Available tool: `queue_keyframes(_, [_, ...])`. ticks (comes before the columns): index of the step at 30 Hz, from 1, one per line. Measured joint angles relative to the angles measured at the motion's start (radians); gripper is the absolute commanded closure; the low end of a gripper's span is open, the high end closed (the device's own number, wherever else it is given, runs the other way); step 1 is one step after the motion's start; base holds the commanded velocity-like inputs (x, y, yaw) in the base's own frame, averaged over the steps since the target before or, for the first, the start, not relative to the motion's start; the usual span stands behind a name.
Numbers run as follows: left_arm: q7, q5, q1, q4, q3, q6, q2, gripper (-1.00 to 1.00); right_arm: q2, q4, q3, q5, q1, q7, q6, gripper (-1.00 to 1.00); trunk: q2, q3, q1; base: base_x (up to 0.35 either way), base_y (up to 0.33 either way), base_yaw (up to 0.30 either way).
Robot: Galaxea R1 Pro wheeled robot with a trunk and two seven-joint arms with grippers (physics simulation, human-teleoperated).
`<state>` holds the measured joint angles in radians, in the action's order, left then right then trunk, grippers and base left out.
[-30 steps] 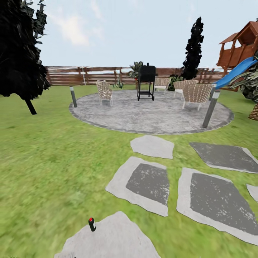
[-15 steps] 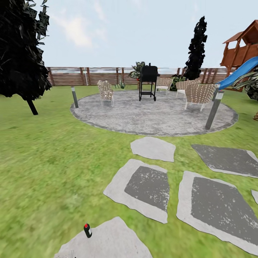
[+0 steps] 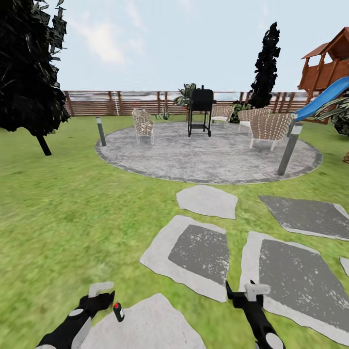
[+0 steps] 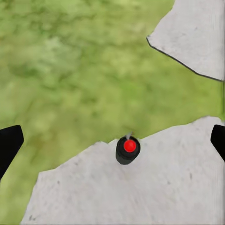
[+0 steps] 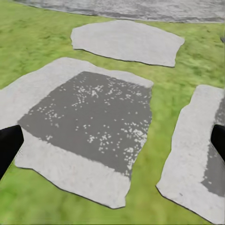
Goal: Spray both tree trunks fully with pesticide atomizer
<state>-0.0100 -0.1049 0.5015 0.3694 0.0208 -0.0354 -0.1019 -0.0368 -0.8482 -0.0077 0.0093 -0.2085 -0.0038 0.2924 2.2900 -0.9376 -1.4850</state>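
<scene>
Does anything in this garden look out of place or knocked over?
One thing: a small black atomizer with a red cap stands alone at the edge of a grey paving stone, close to the left gripper. The chairs and grill stand upright.

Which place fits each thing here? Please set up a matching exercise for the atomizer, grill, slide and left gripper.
Things:
1. pesticide atomizer
2. grill
3. slide
4. left gripper

Places:
A. on the round paved patio, among wicker chairs
B. at the far right, coming down from the wooden playhouse
C. upright at the edge of the nearest stepping stone, beside the grass
D. low over the grass, just beside the atomizer, not touching it

Pairs: 1-C, 2-A, 3-B, 4-D
</scene>
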Motion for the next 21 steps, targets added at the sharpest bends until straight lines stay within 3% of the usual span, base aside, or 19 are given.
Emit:
queue_keyframes(6, [-0.001,0.002,0.019,0.0,-0.002,0.013,-0.001,-1.0,0.0,-0.023,0.0,0.01,-0.104,0.0,-0.101,-1.0,0.0,0.0,0.0,0.0,0.0,0.0])
queue_keyframes(7, [-0.001,0.002,0.019,0.001,-0.001,0.013,-0.005,-1.0,0.001,-0.027,0.0,0.064,-0.153,-0.01,-0.136,-1.0,0.0,0.0,0.0,0.0,0.0,0.0])
queue_keyframes(9, [0.001,0.002,0.014,0.001,-0.002,0.011,-0.005,-1.0,0.002,-0.026,-0.001,0.095,-0.177,-0.021,-0.181,-1.0,0.0,0.0,0.0,0.0,0.0,0.0])
queue_keyframes(17, [0.0,0.002,0.008,0.002,-0.002,0.007,-0.02,-1.0,0.01,-0.005,0.003,0.114,-0.189,-0.025,-0.23,-1.0,0.0,0.0,0.0,0.0,0.0,0.0])
queue_keyframes(21, [-0.003,0.001,0.008,0.001,-0.002,0.005,-0.035,-1.0,0.01,0.002,0.002,0.116,-0.189,-0.025,-0.231,-1.0,0.028,-0.013,-0.015,0.0,0.0,0.0])
